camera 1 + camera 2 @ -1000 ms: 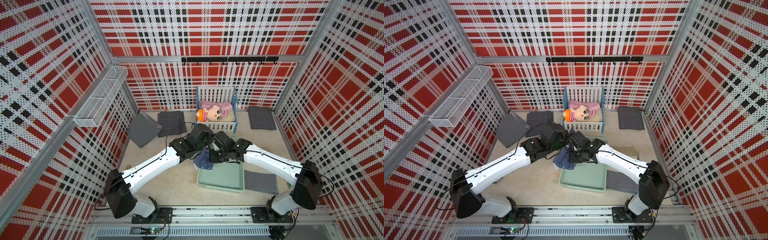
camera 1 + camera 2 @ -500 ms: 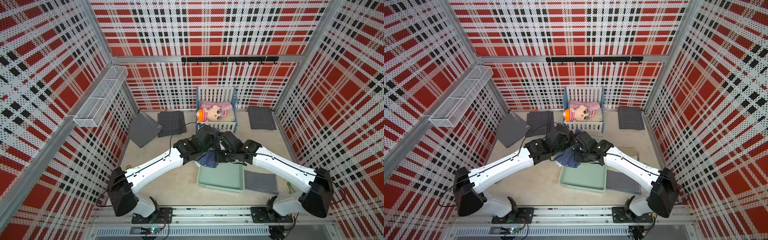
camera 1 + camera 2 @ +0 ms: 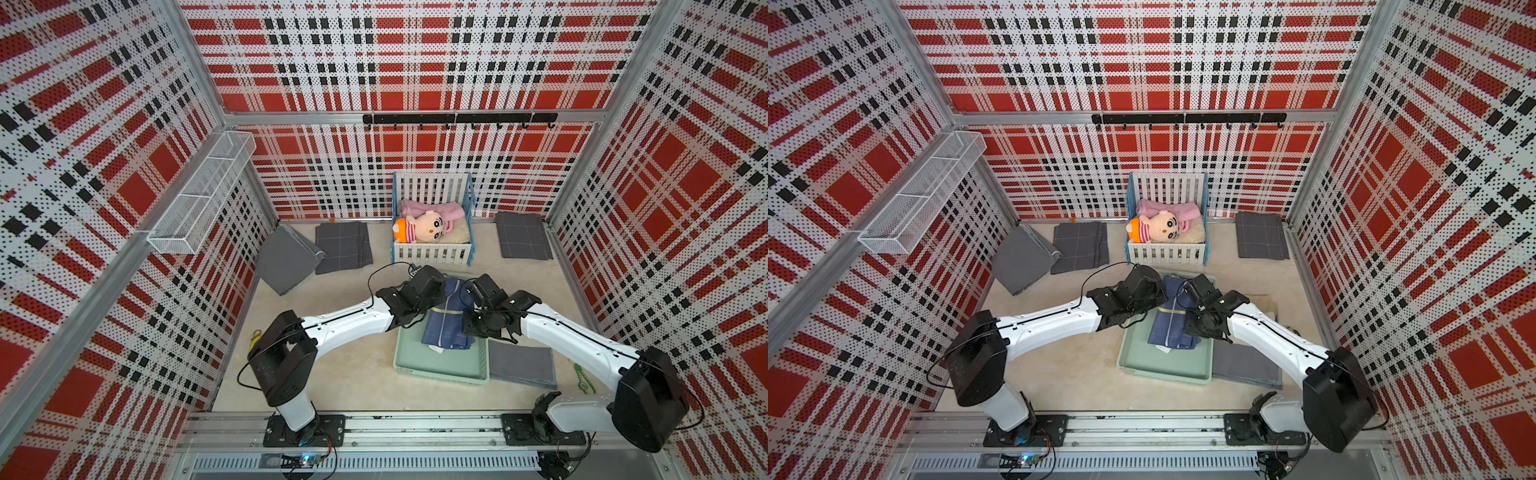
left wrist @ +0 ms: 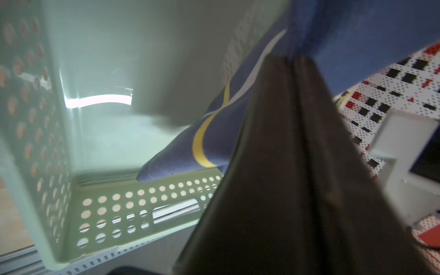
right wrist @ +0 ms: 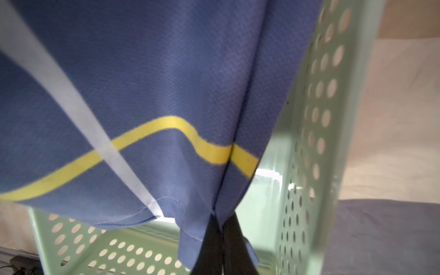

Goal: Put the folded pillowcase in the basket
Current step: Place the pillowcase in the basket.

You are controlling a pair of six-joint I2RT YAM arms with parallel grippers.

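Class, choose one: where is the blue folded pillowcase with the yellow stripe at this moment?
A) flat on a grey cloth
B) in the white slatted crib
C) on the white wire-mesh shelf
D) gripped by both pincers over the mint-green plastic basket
D: the blue folded pillowcase with the yellow stripe hangs into the pale mint-green perforated plastic basket, with the left pincer and right pincer both shut on it.
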